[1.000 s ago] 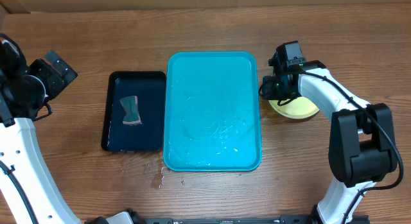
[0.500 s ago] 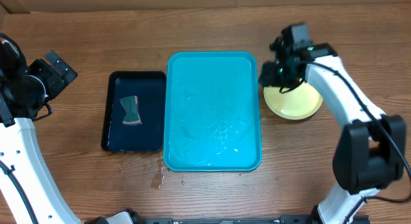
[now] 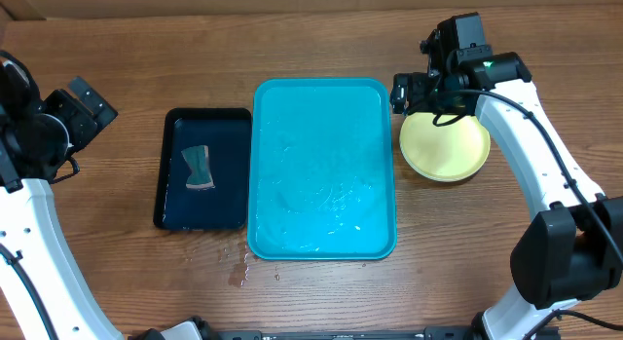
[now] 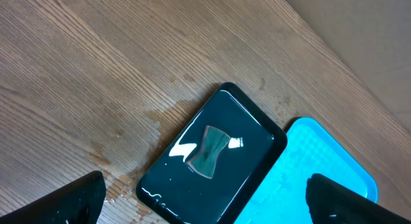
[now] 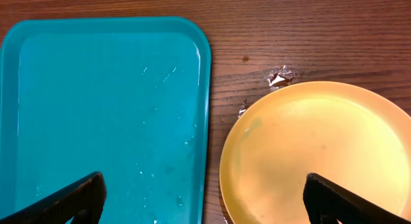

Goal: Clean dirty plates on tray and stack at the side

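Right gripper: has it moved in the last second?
Yes. The right gripper moved toward the table's far edge, ending level with the tray's far corner and uncovering the yellow plate.

A pale yellow plate (image 5: 314, 153) lies just beside the cyan tray (image 5: 96, 108) (wet-streaked), not touching it.
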{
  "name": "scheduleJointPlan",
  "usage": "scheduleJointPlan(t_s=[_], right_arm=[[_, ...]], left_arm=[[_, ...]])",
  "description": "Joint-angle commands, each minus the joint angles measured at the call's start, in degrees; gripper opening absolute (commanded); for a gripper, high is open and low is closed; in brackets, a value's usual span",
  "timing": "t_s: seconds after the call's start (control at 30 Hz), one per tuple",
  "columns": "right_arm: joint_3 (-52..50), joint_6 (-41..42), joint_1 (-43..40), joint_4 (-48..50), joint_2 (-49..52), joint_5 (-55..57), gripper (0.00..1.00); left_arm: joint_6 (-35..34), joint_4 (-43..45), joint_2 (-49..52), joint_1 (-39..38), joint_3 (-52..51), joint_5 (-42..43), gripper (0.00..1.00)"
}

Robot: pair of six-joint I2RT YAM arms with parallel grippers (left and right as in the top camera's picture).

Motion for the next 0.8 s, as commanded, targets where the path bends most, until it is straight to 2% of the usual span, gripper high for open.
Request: scheduleJointPlan(t_s=[0.0,0.77], right_arm=[[0.24,-0.22,-0.24,0.24,-0.42,0.50,1.00],[0.24,-0.22,-0.37,0.22,-0.09,0.50,1.00]], left_arm=[[-0.76,0.07,0.50,0.17,0.39,0.61,1.00],[-0.76,0.09,0.72,0.20,0.39,0.59,1.00]])
